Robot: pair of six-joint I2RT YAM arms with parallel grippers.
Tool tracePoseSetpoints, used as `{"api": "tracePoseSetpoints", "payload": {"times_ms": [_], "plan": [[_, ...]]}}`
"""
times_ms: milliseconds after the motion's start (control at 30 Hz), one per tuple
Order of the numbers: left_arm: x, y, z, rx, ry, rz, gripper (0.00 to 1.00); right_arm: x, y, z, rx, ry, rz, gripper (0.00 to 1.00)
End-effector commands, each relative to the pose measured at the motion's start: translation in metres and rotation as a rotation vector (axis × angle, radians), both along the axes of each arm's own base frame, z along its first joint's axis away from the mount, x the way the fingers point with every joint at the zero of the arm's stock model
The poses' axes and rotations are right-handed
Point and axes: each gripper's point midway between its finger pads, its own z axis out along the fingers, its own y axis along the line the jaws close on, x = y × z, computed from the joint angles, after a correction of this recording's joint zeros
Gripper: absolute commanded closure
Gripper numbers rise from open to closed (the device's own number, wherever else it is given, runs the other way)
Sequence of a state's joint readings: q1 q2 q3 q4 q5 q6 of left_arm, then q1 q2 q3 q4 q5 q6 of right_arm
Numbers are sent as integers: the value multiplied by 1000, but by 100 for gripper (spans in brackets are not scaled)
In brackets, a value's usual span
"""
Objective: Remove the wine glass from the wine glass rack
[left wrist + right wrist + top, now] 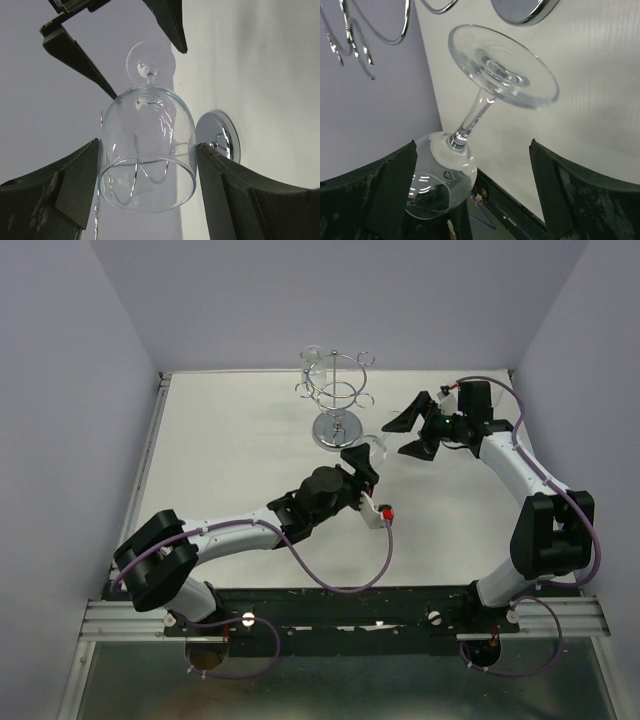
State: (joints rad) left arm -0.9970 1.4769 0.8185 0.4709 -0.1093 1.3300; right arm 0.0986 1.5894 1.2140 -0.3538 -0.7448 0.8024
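Observation:
The clear wine glass (pixel 376 446) is off the chrome wine glass rack (pixel 338 392) and lies tilted in the air to the right of the rack's round base. My left gripper (pixel 366 464) is shut on its bowl. In the left wrist view both fingers (pixel 55 190) press the sides of the bowl (pixel 147 135), with the foot pointing away. My right gripper (pixel 406 436) is open at the foot end. In the right wrist view the stem and foot (pixel 502 65) show above its spread fingers (pixel 580 195), which do not touch them.
The rack stands at the back middle of the white table (pixel 230 460). Its mirrored base (pixel 220 137) shows just right of the glass, and also in the right wrist view (pixel 525 10) with wire hooks (pixel 370 30). Purple walls close in the back and sides.

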Motion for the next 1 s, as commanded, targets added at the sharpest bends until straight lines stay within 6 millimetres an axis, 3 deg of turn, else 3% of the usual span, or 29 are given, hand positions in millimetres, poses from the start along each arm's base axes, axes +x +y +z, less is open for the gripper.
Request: {"api": "tracePoseSetpoints", "payload": {"times_ms": [0, 133, 300, 467, 700, 833, 967], "plan": [[4, 11, 29, -105, 84, 95, 60, -8, -21, -25, -152, 23, -37, 0], [-4, 19, 16, -71, 191, 108, 60, -10, -27, -23, -181, -24, -24, 0], [-32, 31, -7, 49, 381, 70, 60, -9, -31, -3, -229, -182, 54, 0], [-50, 43, -13, 78, 573, 81, 60, -19, -36, -2, -285, -255, 88, 0], [-68, 43, -20, 31, 881, 88, 60, -31, -40, 3, -354, -403, 190, 0], [-74, 38, -21, 11, 967, 67, 56, -25, -59, 3, -511, -504, 191, 0], [-74, 35, -28, 75, 1072, 78, 53, -21, -58, 8, -518, -531, 205, 0]]}}
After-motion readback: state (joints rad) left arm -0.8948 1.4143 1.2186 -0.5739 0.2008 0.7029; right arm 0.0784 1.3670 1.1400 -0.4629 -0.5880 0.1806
